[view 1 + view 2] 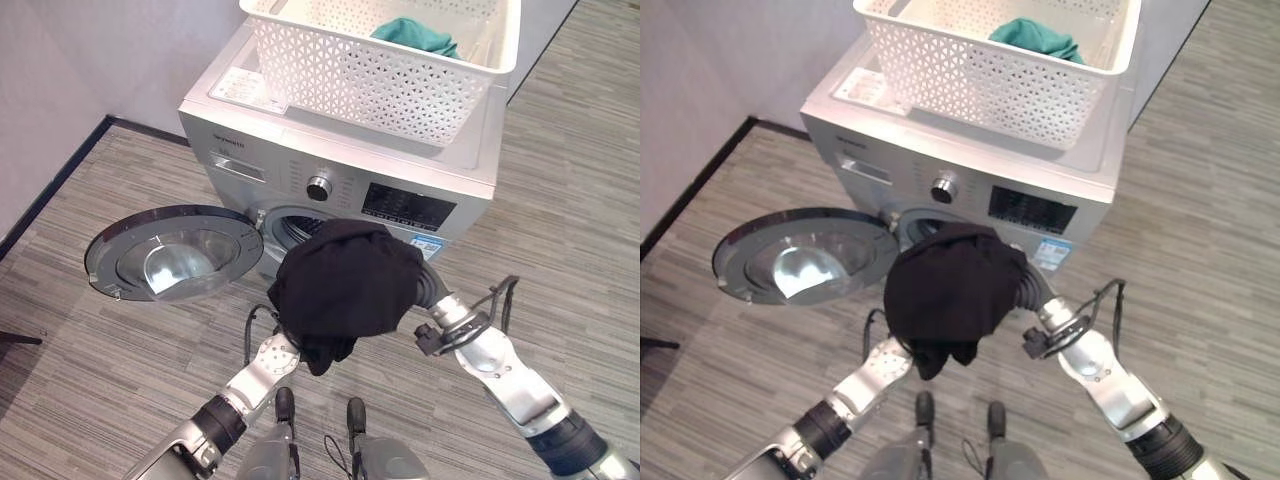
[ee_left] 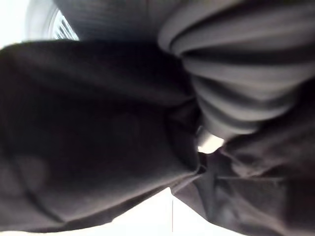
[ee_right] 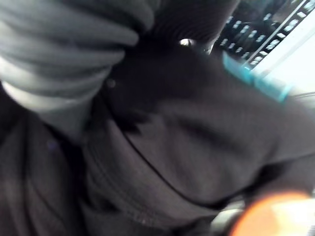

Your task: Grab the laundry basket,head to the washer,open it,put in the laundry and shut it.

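Black garment held up between both arms before the washer, its door swung open, basket with teal cloth on top; both hands buried in fabric, finger state unreadable.

Grey wood-grain plank floor extends on all sides below and around the hands. A pale, plain wall rises far to the left of the hands, ending in a dark baseboard at floor level. Lighting is soft and even, casting faint shadows.
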{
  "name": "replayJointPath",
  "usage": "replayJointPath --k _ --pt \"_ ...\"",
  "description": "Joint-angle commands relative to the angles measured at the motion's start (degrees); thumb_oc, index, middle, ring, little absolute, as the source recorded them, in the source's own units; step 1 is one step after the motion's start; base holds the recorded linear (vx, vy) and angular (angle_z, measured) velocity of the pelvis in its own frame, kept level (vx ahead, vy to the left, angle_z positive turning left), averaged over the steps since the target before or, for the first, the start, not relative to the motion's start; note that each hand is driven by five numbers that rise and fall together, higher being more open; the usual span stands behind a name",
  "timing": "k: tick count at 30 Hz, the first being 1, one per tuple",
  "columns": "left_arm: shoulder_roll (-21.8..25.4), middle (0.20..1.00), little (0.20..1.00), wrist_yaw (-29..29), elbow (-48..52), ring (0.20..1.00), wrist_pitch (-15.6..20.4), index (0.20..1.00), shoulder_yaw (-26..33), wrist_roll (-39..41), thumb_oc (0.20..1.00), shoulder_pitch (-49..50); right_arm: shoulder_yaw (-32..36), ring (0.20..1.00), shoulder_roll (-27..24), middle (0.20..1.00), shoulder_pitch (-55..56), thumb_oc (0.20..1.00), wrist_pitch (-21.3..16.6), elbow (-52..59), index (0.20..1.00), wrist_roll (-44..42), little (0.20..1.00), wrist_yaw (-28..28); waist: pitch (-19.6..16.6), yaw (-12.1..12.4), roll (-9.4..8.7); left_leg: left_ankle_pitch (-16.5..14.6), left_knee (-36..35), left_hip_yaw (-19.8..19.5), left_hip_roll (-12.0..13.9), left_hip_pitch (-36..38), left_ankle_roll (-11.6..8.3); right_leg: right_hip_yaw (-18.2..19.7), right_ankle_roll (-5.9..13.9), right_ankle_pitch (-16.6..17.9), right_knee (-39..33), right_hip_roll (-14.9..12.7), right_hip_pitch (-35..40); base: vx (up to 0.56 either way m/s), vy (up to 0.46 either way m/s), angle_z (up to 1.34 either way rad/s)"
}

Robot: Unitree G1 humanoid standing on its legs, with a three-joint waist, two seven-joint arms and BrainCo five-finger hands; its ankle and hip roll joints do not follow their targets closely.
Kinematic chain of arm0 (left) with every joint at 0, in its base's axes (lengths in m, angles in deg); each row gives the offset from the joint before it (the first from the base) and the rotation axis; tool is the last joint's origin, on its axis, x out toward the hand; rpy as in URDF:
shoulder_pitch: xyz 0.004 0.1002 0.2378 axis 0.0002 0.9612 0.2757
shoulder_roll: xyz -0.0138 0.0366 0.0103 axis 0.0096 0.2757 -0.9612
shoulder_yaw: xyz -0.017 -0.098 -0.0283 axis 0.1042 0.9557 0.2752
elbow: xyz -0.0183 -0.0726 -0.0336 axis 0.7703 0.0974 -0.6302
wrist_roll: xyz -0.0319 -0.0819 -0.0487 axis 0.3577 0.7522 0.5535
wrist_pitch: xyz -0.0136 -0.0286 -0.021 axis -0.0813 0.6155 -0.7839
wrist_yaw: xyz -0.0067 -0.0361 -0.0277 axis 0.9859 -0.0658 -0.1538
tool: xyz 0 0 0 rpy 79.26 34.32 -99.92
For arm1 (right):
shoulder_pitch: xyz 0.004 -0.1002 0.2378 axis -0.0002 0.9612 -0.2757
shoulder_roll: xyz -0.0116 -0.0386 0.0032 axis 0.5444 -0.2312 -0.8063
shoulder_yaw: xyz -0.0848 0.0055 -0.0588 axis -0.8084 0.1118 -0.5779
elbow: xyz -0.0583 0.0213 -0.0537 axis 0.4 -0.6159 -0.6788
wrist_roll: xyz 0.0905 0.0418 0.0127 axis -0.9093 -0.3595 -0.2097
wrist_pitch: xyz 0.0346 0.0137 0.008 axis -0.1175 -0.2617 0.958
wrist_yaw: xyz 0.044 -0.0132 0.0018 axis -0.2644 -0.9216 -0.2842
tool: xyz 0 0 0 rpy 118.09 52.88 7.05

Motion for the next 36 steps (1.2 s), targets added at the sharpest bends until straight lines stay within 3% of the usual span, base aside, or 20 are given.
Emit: replayJointPath --k 1,15,25,26,29,30,36 --pt "-1.03 0.200 0.200 1.05 -0.50 0.200 4.48 0.200 0.55 1.16 0.200 -2.22 1.65 1.000 -0.60 1.000 -0.01 1.000 -4.12 2.26 1.000 -3.95 1.000 1.55 -4.82 1.52 -2.31 -3.60 0.21 2.62 3.27 -1.12 -1.80 1.09 4.26 -7.28 4.96 -5.00 -0.06 0.00 0.000 0.00" --pt "3.75 0.200 0.200 7.41 2.26 0.200 5.86 0.200 7.13 6.21 0.200 7.32 10.52 1.000 -4.87 1.000 16.26 1.000 -6.47 -3.78 1.000 -19.09 1.000 12.78 -5.93 1.18 -2.60 -3.82 0.21 3.36 3.41 -0.84 -2.17 0.46 4.68 -7.29 4.41 -5.15 0.50 0.01 -0.001 0.00" --pt "4.83 0.200 0.200 9.69 2.07 0.200 6.01 0.200 9.01 6.29 0.200 8.83 11.87 1.000 -7.63 1.000 22.50 1.000 -4.43 -17.21 1.000 -21.50 1.000 18.23 -6.06 0.57 -2.97 -3.79 0.21 3.68 3.57 -0.80 -2.54 0.38 4.82 -7.26 4.62 -5.19 0.42 0.00 0.000 0.00" --pt "5.01 0.200 0.200 9.91 1.75 0.200 6.12 0.200 8.21 5.32 0.200 7.96 11.09 1.000 -7.49 1.000 22.84 1.000 -3.85 -22.50 1.000 -20.85 1.000 18.93 -6.01 0.60 -2.95 -3.73 0.21 3.54 3.52 -0.92 -2.61 0.10 4.83 -7.29 4.61 -5.25 0.43 0.00 0.000 0.00" --pt "4.90 0.200 0.200 10.16 1.12 0.200 5.90 0.200 6.64 4.69 0.200 6.67 9.53 1.000 -6.18 1.000 22.13 1.000 -2.34 -30.96 1.000 -13.52 1.000 16.42 -5.70 0.68 -2.81 -3.59 0.21 3.34 3.44 -1.22 -2.63 -0.28 4.82 -7.36 4.68 -5.35 0.40 0.00 -0.004 0.02" --pt "4.72 0.200 0.200 10.88 0.53 0.200 5.51 0.200 4.80 4.69 0.200 5.74 8.97 1.000 -3.45 1.000 20.89 1.000 -0.74 -35.64 1.000 -8.97 1.000 14.49 -5.41 0.82 -2.70 -3.55 0.21 3.19 3.30 -1.44 -2.56 -0.50 4.84 -7.37 4.61 -5.44 0.34 0.00 -0.008 0.04" --pt "2.03 0.200 0.200 11.55 -1.76 0.200 4.56 0.200 0.78 5.17 0.200 3.85 6.81 1.000 4.76 1.000 20.11 1.000 0.89 -39.27 1.000 -6.18 1.000 12.21 -5.17 1.41 -2.46 -3.53 0.21 2.69 3.04 -1.82 -2.26 -0.79 4.72 -7.53 4.38 -5.52 0.32 0.00 0.000 0.00"
